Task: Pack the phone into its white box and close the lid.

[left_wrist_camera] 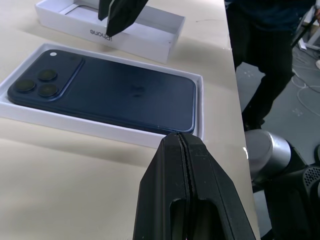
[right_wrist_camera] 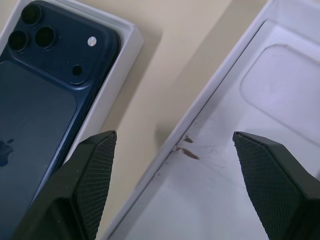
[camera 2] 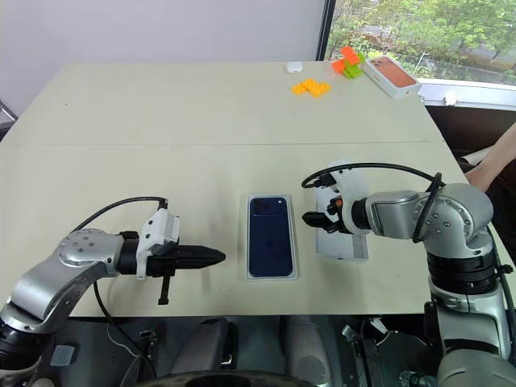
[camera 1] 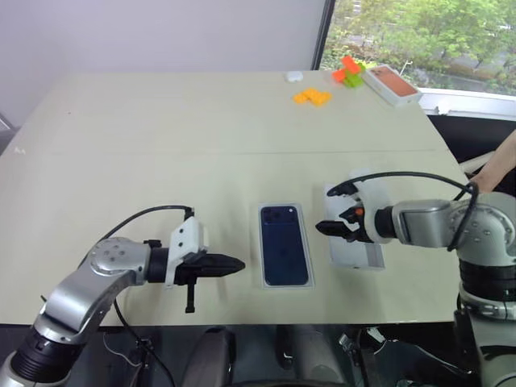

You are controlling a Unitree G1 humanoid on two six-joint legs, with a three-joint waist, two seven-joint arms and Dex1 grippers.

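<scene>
Pale beige worktop point(camera 1: 201, 153) carrying the packing set near its front edge. At centre lies the white box point(camera 1: 285, 281), a shallow tray with a thin raised rim, and the phone point(camera 1: 284, 244) rests inside it, back upward, dark navy, with its square camera cluster at the far left corner. Just beside the tray on the right, apart from it by a strip of bare worktop, lies the lid point(camera 2: 343, 246), inside facing up, with a thin white insert showing an oval recess seated in it.

Left pincer point(camera 1: 234, 264): level above the front left of the worktop, pointing rightward at the tray and short of it; its two black fingers are pressed together with nothing between them, as the left wrist view confirms point(left_wrist_camera: 184, 150).

Right pincer point(camera 1: 329, 228): reaching in from the right and tilted downward over the near left edge of the lid; its fingers point(right_wrist_camera: 92, 165) are spread wide, one tip over the gap toward the tray and the other over the lid's interior, gripping nothing.

At the far right corner stand orange blocks point(camera 1: 312, 97), a red and green block point(camera 1: 349, 72), a box with a salmon-orange top point(camera 1: 391, 85) and a small white object point(camera 1: 294, 76). A person's hand point(camera 1: 493, 173) rests at the right edge.
</scene>
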